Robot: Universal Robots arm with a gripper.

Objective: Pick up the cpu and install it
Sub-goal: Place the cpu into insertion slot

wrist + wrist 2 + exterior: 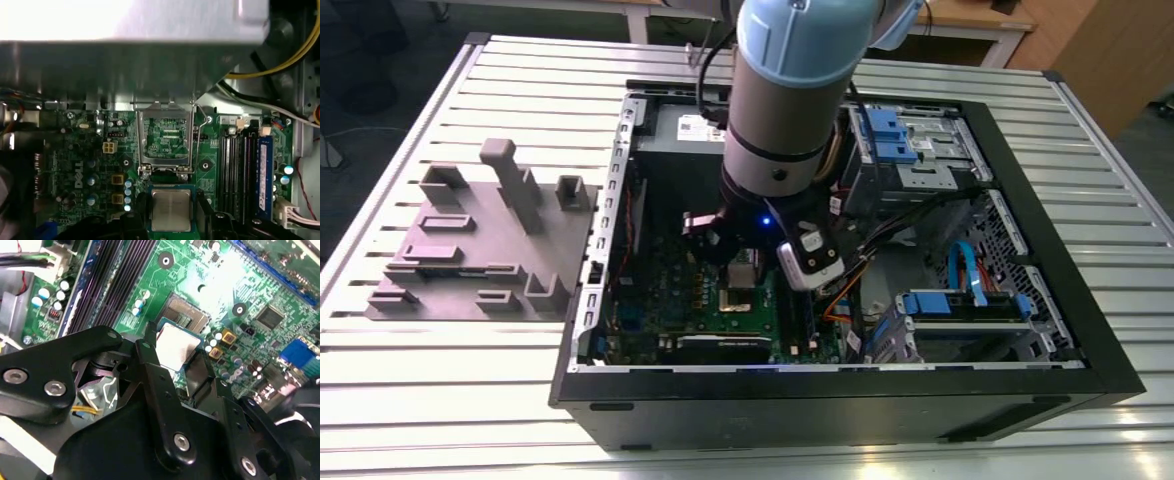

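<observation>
Cpu position: the cpu [176, 346] is sitting right at the tips of the hand [175, 354], caught between its two black fingers [150, 365], inside the open computer case [1067, 330].

Cpu against the socket: in the second wrist view the chip is covering one corner of the socket [190, 315], whose dark contact field is showing just beyond it. Whether the chip is touching the socket or hanging over it, I cannot tell.

Load plate: in the first wrist view the metal load plate [165, 137] is standing flipped open just beside the cpu [171, 210].

Cpu look: a small flat square that is showing a silver-grey metal top with a thin blue-green rim, and it is catching the light.

Hand: the hand [171, 214] is closed on the cpu with its fingers still fairly wide apart, one finger pressing each of two opposite edges, and it is holding nothing else.

Arm: the grey and pale blue arm [781, 100] is reaching down into the case over the green motherboard [90, 150].

Neighbours: the long black RAM slots [240, 170] are lying alongside the socket, near the chip but apart from it.

Surroundings: the case is lying on its side on the slatted metal desk [454, 380], with a grey fixture block [480, 250] resting beside it toward the exterior view's left.
</observation>
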